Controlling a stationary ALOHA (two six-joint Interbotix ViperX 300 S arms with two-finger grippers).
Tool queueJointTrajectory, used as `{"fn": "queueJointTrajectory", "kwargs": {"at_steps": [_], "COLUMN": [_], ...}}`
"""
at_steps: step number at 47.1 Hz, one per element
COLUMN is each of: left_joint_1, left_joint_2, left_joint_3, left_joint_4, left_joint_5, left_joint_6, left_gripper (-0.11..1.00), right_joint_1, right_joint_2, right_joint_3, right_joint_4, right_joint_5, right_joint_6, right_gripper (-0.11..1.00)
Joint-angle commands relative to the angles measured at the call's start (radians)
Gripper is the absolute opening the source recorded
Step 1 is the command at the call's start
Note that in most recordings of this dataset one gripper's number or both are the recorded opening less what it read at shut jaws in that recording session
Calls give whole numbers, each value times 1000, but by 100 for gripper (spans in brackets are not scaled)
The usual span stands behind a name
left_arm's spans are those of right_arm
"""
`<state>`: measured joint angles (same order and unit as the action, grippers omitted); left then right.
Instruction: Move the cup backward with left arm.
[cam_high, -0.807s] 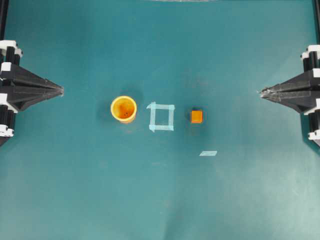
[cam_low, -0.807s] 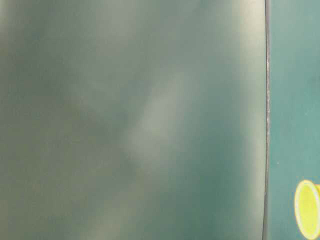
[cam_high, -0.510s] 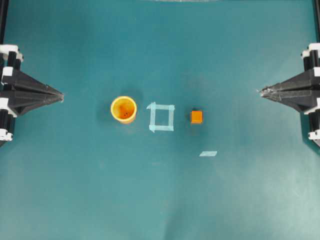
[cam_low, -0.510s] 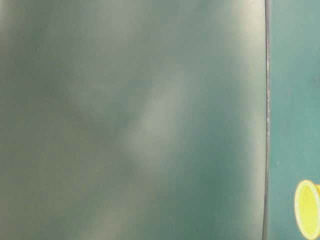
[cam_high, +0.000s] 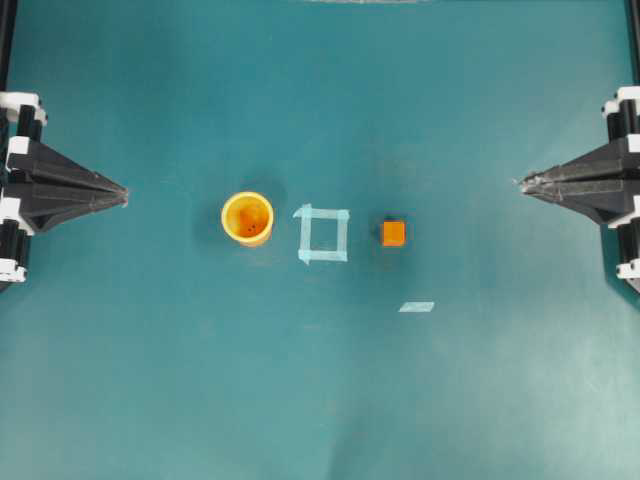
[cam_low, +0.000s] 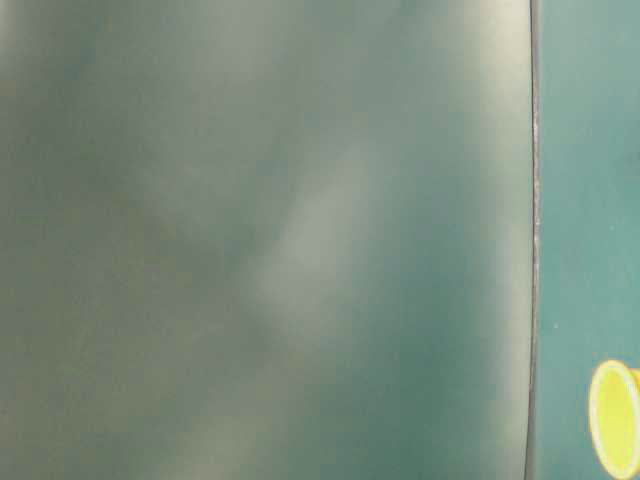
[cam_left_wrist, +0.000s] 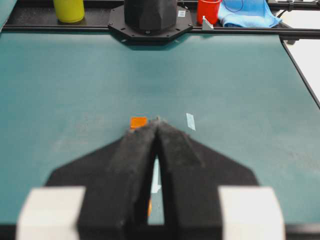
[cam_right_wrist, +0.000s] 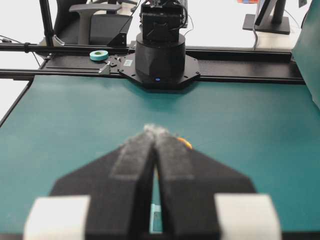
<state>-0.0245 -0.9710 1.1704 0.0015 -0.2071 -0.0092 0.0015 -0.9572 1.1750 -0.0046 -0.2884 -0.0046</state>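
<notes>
The task is judged to be at its very start: nothing has been grasped and the cup (cam_high: 247, 217) stands upright on the tabletop (cam_high: 320, 390), a little left of centre in the overhead view. The left gripper (cam_high: 122, 192) is parked at the left edge of that frame, its fingers (cam_left_wrist: 135, 150) pressed together at the tips with only a thin slit lower down, holding nothing. The cup is well apart from those fingers, to their right and slightly lower in the frame.

A taped square (cam_high: 323, 234) lies just right of the cup, and a small orange cube (cam_high: 393, 233) beyond it. The right gripper (cam_high: 522, 184) sits at the right edge, likewise closed and empty.

The next move is judged to call for the fingers to be spread and carried across to the cup's rim, the cube being left alone.
</notes>
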Motion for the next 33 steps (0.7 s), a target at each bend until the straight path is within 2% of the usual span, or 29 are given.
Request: {"fn": "queueJointTrajectory", "kwargs": {"at_steps": [1,7,15,19,26,33], "left_joint_1": [-5,-3,-3,-3,3,11], "left_joint_2": [9,14,14,14,20,37], "left_joint_3": [-14,-12,-12,-14,-12,-14], "left_joint_4": [2,2,2,2,2,2], "left_joint_5": [-3,-3,-3,-3,-2,9], "left_joint_6": [3,0,-5,-3,-3,-3], "left_gripper": [0,11,54,68,68,74], "right_joint_1": [2,2,3,2,2,2], "right_joint_2": [6,6,6,6,6,6], "right_joint_3": [-34,-37,-40,-40,-40,-40], "right_joint_4": [0,0,0,0,-2,-2], "right_joint_5": [-11,-9,-9,-9,-9,-9], "right_joint_6": [2,2,2,2,2,2], "right_gripper": [0,0,0,0,0,0]}}
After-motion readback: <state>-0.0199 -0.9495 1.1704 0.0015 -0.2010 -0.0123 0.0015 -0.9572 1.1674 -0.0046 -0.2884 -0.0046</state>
